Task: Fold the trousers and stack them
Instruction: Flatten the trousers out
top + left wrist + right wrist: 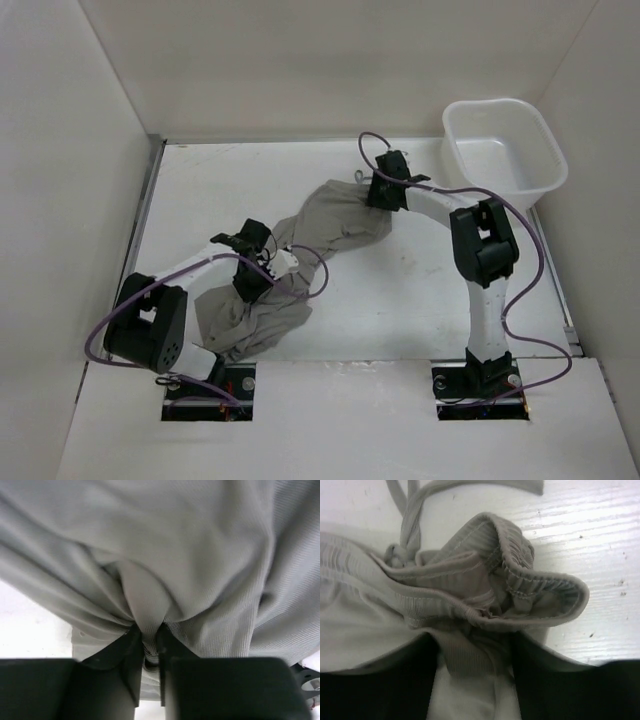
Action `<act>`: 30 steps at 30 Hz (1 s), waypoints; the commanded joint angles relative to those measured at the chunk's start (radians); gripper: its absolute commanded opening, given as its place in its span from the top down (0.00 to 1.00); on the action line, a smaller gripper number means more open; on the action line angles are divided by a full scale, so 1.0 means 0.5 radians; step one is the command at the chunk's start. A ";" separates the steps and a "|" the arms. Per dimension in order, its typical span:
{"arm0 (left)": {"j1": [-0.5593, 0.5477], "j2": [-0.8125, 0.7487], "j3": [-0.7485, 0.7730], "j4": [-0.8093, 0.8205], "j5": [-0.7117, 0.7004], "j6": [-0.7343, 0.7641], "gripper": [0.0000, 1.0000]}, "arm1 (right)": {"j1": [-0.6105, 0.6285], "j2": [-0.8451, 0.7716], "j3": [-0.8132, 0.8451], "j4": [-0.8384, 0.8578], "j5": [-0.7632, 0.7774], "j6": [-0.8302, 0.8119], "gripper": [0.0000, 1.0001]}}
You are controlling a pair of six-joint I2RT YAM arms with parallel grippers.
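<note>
I see the trousers (335, 222) lying in a crumpled heap on the white table (400, 310). They run at a slant from near my left arm's base up toward the far right. They are not folded.

My left gripper (148, 639) is down in the middle of the heap. Its jaws are clenched on a small pinch of grey cloth, and the cloth fills almost all of that camera's view.

My right gripper (384, 193) is at the far end of the heap, at the waistband (540, 582). Its fingers (420, 675) stand apart with a wad of cloth between them. I cannot tell if they squeeze it or just sit around it. The drawstring (410, 515) is knotted just beside the band and trails onto the table.

A purple cable (322, 268) from my left arm loops over the cloth near the left gripper. A white tub (548, 172) sits in the far right corner, apart from the trousers and just beyond my right arm. White walls close in the table on three sides.
</note>
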 commanded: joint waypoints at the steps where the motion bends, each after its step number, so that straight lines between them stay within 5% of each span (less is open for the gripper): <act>1: 0.181 0.079 0.076 0.257 -0.092 -0.061 0.95 | -0.031 -0.090 -0.043 -0.026 -0.040 0.058 0.61; 4: 0.454 0.110 0.352 0.337 -0.124 -0.055 0.97 | -0.099 -0.239 -0.233 -0.008 0.015 0.085 0.92; 9: 0.777 0.300 0.837 0.365 -0.056 -0.067 0.96 | -0.203 -0.648 -0.648 0.053 -0.046 0.107 0.93; 11: 0.838 0.416 1.015 0.380 -0.059 -0.061 0.90 | -0.167 -0.801 -0.761 -0.032 -0.031 0.095 0.87; 14: 0.863 0.545 1.187 0.414 -0.087 -0.055 0.68 | -0.121 -0.985 -0.911 -0.134 0.058 0.125 0.81; 16: 0.884 0.604 1.291 0.423 -0.145 -0.077 0.42 | -0.127 -1.163 -1.059 -0.152 0.098 0.208 0.61; 17: 0.899 0.610 1.322 0.414 -0.166 -0.086 0.36 | -0.145 -1.258 -1.114 -0.146 0.092 0.226 0.50; 21: 1.019 0.445 1.219 0.334 -0.118 -0.055 0.29 | -0.136 -1.446 -1.029 -0.235 0.049 0.092 0.20; 26: 1.105 0.331 0.921 0.214 -0.111 0.021 0.28 | 0.011 -0.963 -0.343 -0.401 0.058 -0.068 0.13; 30: 1.206 0.383 0.810 0.324 -0.194 -0.012 0.29 | -0.031 -0.361 0.237 -0.486 -0.012 -0.150 0.17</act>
